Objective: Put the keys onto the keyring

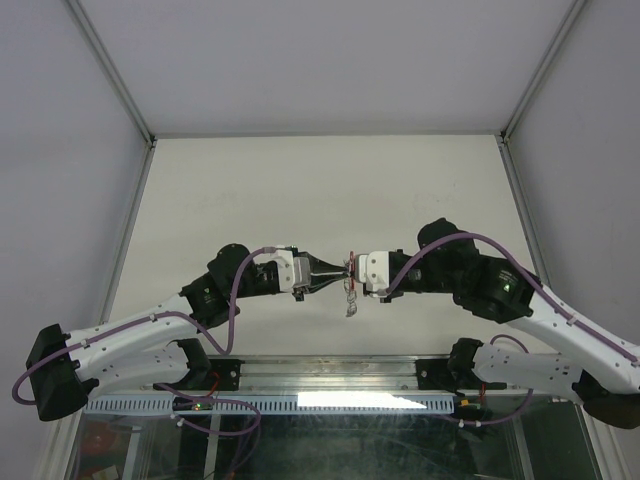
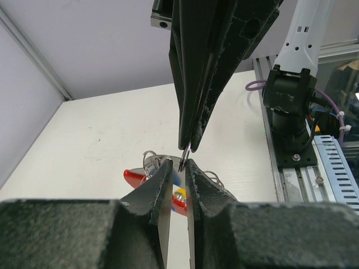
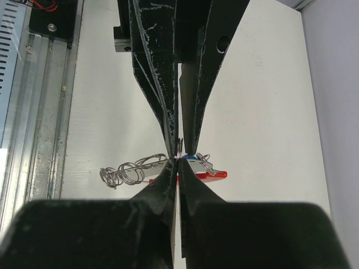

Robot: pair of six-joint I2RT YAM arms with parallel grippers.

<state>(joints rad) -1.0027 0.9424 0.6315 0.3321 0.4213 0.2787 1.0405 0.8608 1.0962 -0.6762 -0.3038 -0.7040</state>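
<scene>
The keyring (image 2: 134, 178) hangs in the air above the middle of the white table (image 1: 300, 190). Its red tab points left in the left wrist view and its chain (image 1: 350, 305) dangles below. The blue key (image 2: 176, 178) and the yellow key (image 2: 180, 196) sit in the same bunch. The right gripper (image 2: 188, 148) is closed, pinching a thin metal sliver (image 2: 183, 161) of the bunch; which part this is, I cannot tell. The left gripper (image 2: 178, 168) meets it tip to tip with a narrow slit between its fingers. Whether it grips anything is unclear.
</scene>
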